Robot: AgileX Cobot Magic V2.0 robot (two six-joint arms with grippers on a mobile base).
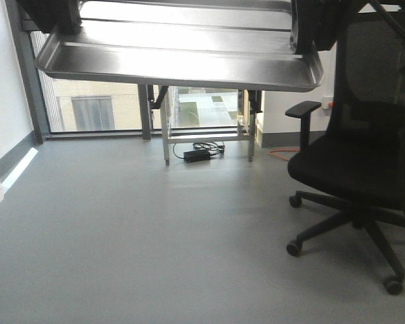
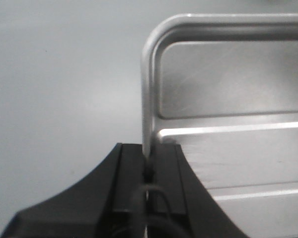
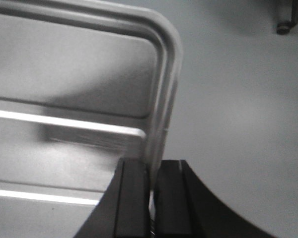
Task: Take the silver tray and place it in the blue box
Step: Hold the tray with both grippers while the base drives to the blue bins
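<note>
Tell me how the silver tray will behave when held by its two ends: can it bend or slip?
The silver tray is probably stiff: it spans between the left gripper and the right gripper without sag. It may slip, since the shiny, smooth rim is pinched only at two thin edges. It seems light, being thin sheet metal.

Floor (image 1: 121, 223) clear below silver tray (image 1: 182, 57) — chair (image 1: 354, 169) blocks R.

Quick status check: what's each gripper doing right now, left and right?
Left gripper: closed, clamped on the rim of the silver tray.
Right gripper: closed, clamped on the silver tray's rim at the opposite end.
</note>
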